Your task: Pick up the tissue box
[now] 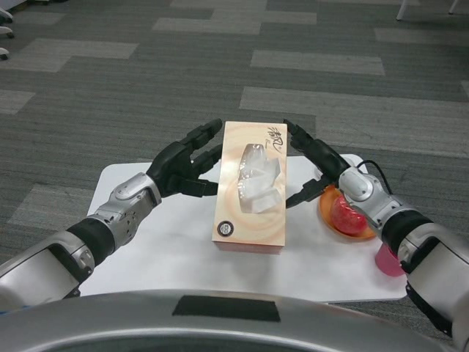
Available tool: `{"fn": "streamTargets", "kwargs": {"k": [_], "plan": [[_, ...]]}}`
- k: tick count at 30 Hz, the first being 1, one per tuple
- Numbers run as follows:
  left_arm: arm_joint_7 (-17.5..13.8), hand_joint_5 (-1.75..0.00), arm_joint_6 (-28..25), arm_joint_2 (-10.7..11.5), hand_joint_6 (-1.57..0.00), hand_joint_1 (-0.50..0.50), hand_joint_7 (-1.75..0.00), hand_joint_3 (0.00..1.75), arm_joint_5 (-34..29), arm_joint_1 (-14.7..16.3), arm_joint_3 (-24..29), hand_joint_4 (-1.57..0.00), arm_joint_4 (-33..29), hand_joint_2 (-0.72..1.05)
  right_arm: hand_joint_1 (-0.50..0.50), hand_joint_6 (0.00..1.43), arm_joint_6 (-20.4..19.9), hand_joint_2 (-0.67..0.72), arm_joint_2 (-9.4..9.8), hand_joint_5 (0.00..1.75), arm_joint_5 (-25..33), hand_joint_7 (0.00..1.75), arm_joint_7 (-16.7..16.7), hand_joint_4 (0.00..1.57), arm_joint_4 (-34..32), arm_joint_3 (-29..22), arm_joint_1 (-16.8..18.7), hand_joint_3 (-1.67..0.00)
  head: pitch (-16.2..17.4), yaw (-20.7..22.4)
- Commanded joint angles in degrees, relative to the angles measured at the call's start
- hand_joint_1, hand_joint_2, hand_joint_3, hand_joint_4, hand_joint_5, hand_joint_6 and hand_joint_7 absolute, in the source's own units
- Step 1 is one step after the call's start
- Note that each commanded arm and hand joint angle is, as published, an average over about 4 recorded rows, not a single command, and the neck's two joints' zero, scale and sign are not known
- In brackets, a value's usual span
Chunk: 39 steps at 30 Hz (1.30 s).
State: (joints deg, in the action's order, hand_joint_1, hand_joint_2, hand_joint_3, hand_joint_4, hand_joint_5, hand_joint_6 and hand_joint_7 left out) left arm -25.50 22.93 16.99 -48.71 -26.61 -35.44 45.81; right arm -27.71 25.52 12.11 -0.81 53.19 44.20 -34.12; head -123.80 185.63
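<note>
A long peach-coloured tissue box [249,213], with white tissue sticking out of its top slot, lies lengthwise over the middle of the white table [154,242]. My left hand [183,165] presses its fingers against the box's left side near the far end. From the other side, my right hand [314,165] presses the right side, its thumb lower on that side. The box is squeezed between both hands, and its far end looks raised a little.
An orange bowl [346,217] with something red in it sits just right of the box, under my right wrist. A pink cup [387,258] stands near the table's right front corner. Grey carpet lies beyond the table.
</note>
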Motion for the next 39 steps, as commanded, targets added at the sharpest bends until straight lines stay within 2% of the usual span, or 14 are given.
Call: {"fn": "streamTargets", "kwargs": {"k": [1,4,15,20,24,27,31,39], "plan": [[-1.2,0.00,-0.8,-1.9,0.00,0.50,0.00,0.13,1.3,-0.2,0.2,0.00,-3.6,1.05,-0.38,0.00,-1.2,-0.54,-3.06,0.10,0.3,0.00,-0.7,0.00,-3.5,-0.2,-0.5,-0.24,0.0,0.0],[-1.2,0.00,-1.0,-1.8,0.00,0.50,0.00,0.17,1.6,-0.1,0.6,0.00,-4.3,1.05,-0.38,0.00,-1.2,-0.54,-2.93,0.10,0.3,0.00,-0.8,0.00,-3.8,-0.4,-0.4,-0.24,-0.1,0.0],[-1.1,0.00,-1.3,-1.5,0.00,0.50,0.00,0.15,1.9,0.1,1.2,0.00,-5.8,1.05,-0.42,0.00,-1.2,-0.54,-2.75,0.10,0.3,0.00,-0.9,0.00,-4.9,-0.9,-0.3,-0.24,-0.2,0.1],[-1.1,0.00,-1.3,-1.5,0.00,0.50,0.00,0.17,2.0,0.1,1.5,0.00,-5.9,1.05,-0.41,0.00,-1.2,-0.54,-2.66,0.10,0.3,0.00,-0.9,0.00,-4.9,-1.1,-0.4,-0.24,-0.3,0.2],[-1.1,0.00,-1.3,-1.5,0.00,0.50,0.00,0.11,2.1,0.2,1.7,0.00,-6.0,1.05,-0.41,0.00,-1.2,-0.54,-2.66,0.10,0.3,0.00,-0.9,0.00,-4.9,-1.1,-0.3,-0.24,-0.3,0.2],[-1.1,0.00,-1.4,-1.4,0.00,0.50,0.00,0.17,2.1,0.2,1.7,0.00,-6.1,1.05,-0.42,0.00,-1.2,-0.54,-2.66,0.10,0.3,0.00,-0.9,0.00,-4.9,-1.1,-0.3,-0.24,-0.5,0.3],[-1.1,0.00,-1.6,-1.4,0.00,0.50,0.00,0.11,2.7,0.5,2.2,0.00,-6.2,1.05,-0.41,0.00,-1.2,-0.51,-2.58,0.10,0.3,0.00,-0.9,0.00,-4.9,-1.1,-0.4,-0.24,-0.5,0.3],[-1.1,0.00,-1.8,-1.4,0.00,0.50,0.00,0.13,3.0,0.7,2.6,0.00,-6.6,1.05,-0.42,0.00,-1.2,-0.54,-2.53,0.10,0.3,0.00,-0.9,0.00,-5.1,-1.2,-0.4,-0.24,-0.6,0.3]]}}
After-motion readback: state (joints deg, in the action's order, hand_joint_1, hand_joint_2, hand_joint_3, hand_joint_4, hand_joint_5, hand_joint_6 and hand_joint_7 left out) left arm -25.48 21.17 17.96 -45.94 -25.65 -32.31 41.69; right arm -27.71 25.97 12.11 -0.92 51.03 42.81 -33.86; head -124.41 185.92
